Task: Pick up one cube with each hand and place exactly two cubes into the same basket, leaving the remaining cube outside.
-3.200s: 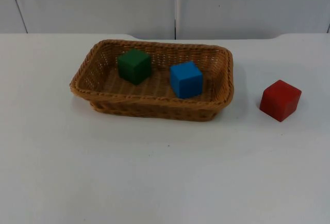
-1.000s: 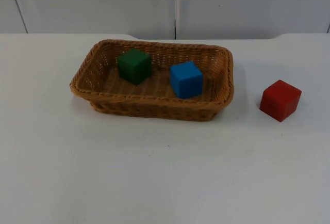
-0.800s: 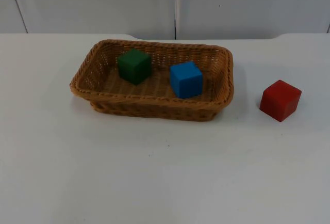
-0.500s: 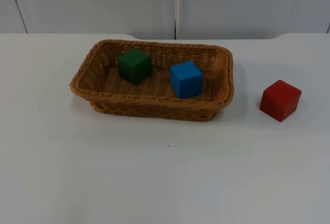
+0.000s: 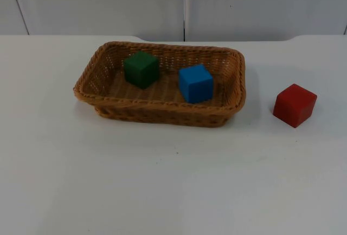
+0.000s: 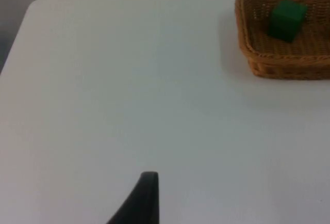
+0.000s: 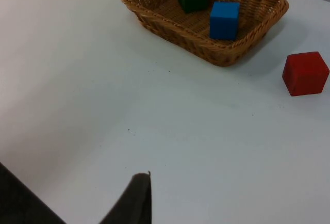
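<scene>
From my station, the oblong brown wicker basket point(image 5: 160, 83) sits on the white table top point(image 5: 162, 181) with its long axis running 9 to 3 o'clock in the top view. Inside it, the dark green wooden cube point(image 5: 141, 69) rests toward the 10 o'clock end of the floor, and the bright blue cube point(image 5: 196, 83) lies just beside it toward 4 o'clock, apart from it and near the front wall. The red cube point(image 5: 294, 105) stands on the table outside the basket, at about 3 o'clock from it and well clear of the rim.

I judge the count right: two in, one out, so no further pick looks called for.

Both arms wait, pulled back. The left gripper point(image 6: 139, 203) looks across bare table, with the basket and green cube off toward 2 o'clock, well apart. The right gripper point(image 7: 135, 201) has the basket toward 1 o'clock and the red cube further round toward 2, so it is the nearer arm to that cube. I cannot tell how wide either gripper stands; each wrist view gives me one black fingertip.
</scene>
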You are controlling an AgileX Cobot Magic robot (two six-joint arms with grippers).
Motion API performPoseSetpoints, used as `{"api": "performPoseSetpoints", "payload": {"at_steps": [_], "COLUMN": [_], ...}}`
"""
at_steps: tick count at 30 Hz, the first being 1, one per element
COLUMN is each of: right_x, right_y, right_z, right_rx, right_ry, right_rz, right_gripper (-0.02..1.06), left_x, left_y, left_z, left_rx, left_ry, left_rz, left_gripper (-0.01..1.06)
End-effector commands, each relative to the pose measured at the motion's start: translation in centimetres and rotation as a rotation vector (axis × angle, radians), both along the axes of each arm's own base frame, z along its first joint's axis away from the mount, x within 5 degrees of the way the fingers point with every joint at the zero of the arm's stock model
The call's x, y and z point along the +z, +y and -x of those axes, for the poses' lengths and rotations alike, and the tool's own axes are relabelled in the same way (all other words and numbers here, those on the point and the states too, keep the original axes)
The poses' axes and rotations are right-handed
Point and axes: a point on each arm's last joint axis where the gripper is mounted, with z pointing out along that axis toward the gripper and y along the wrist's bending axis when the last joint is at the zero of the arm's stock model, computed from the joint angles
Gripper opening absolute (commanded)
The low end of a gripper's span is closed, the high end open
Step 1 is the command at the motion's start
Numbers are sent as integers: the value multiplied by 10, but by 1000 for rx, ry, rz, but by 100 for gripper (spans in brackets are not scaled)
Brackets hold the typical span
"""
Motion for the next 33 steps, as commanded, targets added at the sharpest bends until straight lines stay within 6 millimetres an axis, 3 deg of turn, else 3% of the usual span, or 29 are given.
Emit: {"api": "performPoseSetpoints", "payload": {"at_steps": [1, 33], "right_x": [-1, -1], "right_y": [0, 1], "right_z": [0, 0], "right_rx": [-1, -49], "right_ry": [-1, -1], "right_rz": [-3, -3], "right_gripper": [105, 105], "left_x": [-1, -1], "left_y": [0, 0], "left_z": [0, 0], "left_rx": [16, 16], "left_ry": [-1, -1], "left_rz": [5, 5], "left_gripper": [105, 105]}}
